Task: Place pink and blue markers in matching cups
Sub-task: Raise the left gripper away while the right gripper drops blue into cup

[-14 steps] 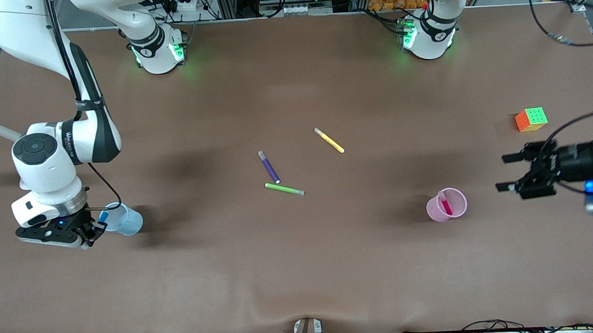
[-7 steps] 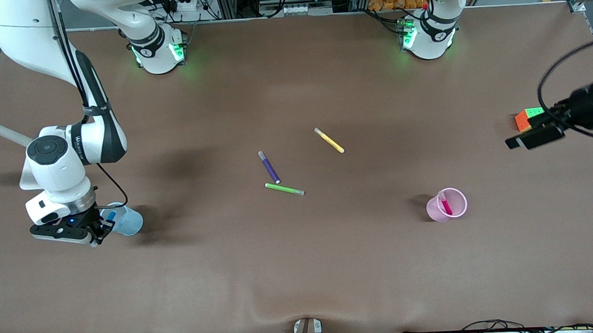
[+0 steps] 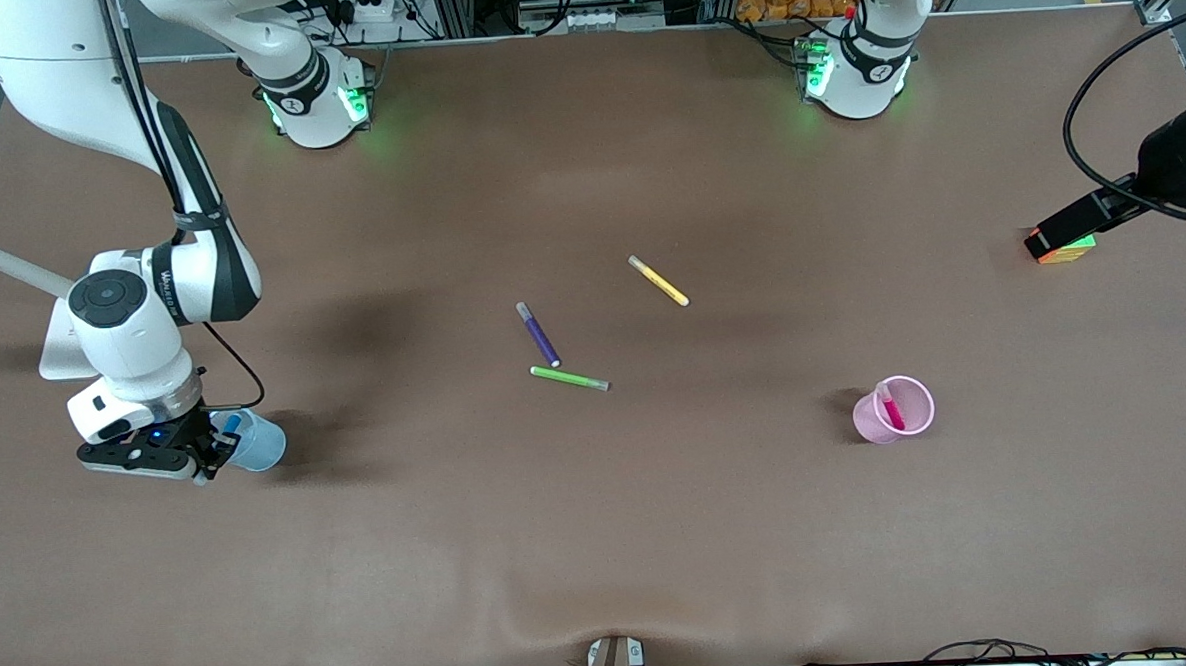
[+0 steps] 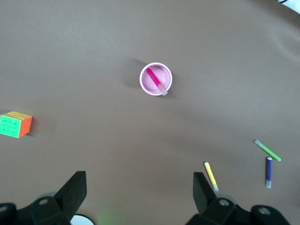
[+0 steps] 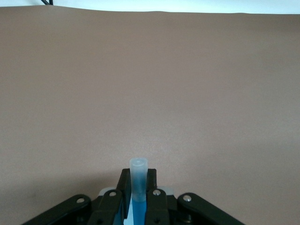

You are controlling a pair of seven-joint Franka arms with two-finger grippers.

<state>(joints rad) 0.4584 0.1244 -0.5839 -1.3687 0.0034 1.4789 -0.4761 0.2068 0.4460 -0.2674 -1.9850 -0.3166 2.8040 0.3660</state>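
- The brown table (image 3: 602, 533) fills nearly the whole front view.
- The right arm's gripper (image 3: 220, 447) sits at the lower left of the front view, over the rim of the pale blue cup (image 3: 260, 444), fingers clamped on the blue marker (image 5: 138, 186); its pale end sticks up between them in the right wrist view.
- The left arm's gripper (image 4: 139, 191) hangs at the right edge of the front view, over the Rubik's cube (image 3: 1068, 248), fingers spread apart.
- The pale pink cup (image 3: 895, 410) stands lower right of centre, the pink marker (image 3: 891, 407) leaning inside it.
- Near the centre lie a purple marker (image 3: 538, 333), a green marker (image 3: 569, 378), apparently just touching it, and a yellow marker (image 3: 658, 280).
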